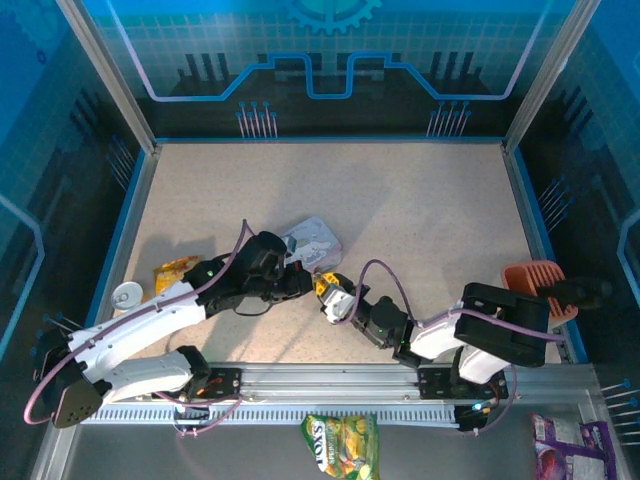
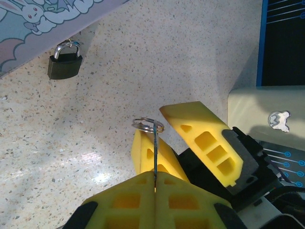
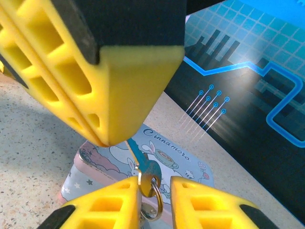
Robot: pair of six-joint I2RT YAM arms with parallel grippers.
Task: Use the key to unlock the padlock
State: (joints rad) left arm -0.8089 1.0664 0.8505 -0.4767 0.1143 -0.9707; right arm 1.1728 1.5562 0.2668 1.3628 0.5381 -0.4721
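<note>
My left gripper (image 2: 155, 174) is shut on the blade of the key (image 2: 155, 152), which stands edge-on with its ring (image 2: 148, 125) at the top. My right gripper (image 3: 155, 186) straddles the key's head (image 3: 151, 175). One pad touches the head and the other stands a little off it, so the jaws are narrowly open. The small black padlock (image 2: 65, 64) with its silvery shackle hangs at the edge of the pale blue cartoon tin (image 2: 28, 24), well ahead of the key. From above, both grippers meet at mid-table, left (image 1: 303, 280) and right (image 1: 335, 297), just in front of the tin (image 1: 312, 240).
A yellow packet (image 1: 176, 270) and a white round piece (image 1: 127, 294) lie at the left. An orange comb-like object (image 1: 533, 285) sits at the right edge. A green snack bag (image 1: 341, 445) and a purple packet (image 1: 560, 450) lie in front of the rail.
</note>
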